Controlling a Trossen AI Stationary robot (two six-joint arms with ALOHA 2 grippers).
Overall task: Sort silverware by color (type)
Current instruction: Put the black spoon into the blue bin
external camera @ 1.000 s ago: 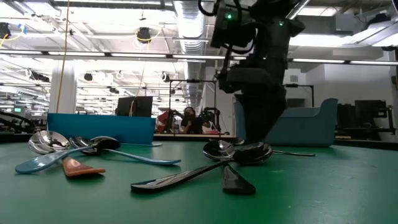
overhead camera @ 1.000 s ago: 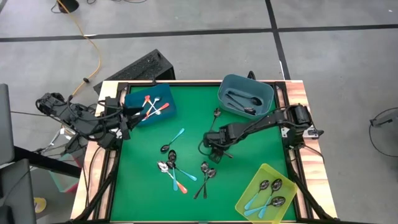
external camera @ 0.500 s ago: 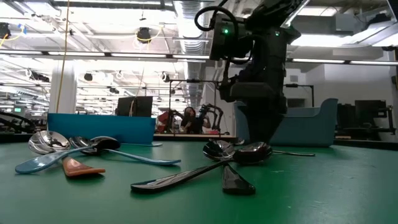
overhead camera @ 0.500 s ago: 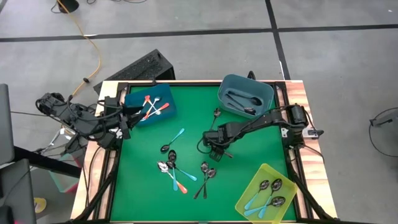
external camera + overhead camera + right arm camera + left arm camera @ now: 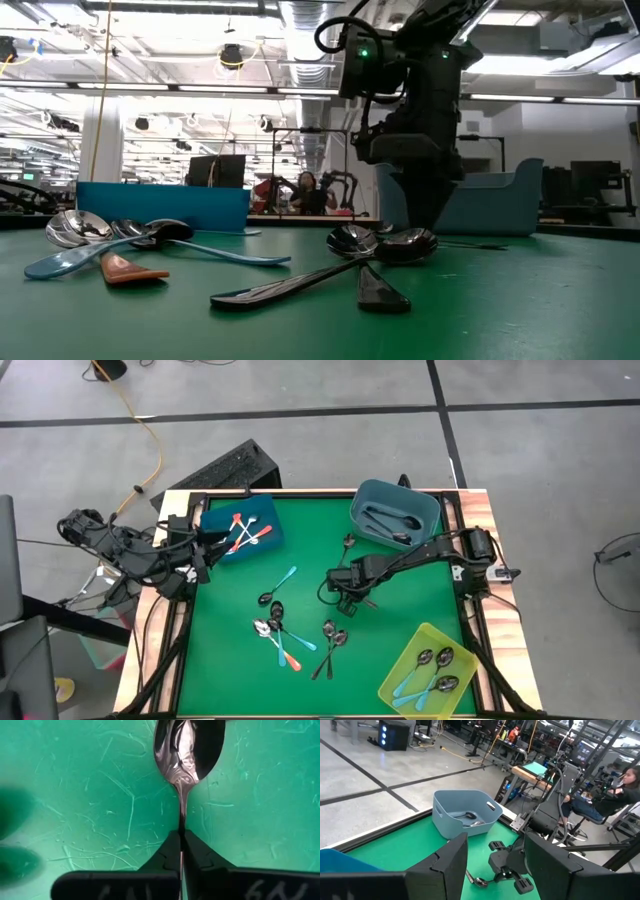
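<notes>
Right wrist view: fingers (image 5: 181,851) pinch a spoon (image 5: 187,747) on scratched green table (image 5: 90,795).

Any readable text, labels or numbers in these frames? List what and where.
No text can be read with certainty.
Right gripper, shut on a spoon: pale marks along its fingers, cut off, unreadable.
Bins, table and background room: no readable label or sign.

Loose spoons (image 5: 282,631) lie mid-table, with bins (image 5: 395,516) at three corners holding other spoons.
</notes>
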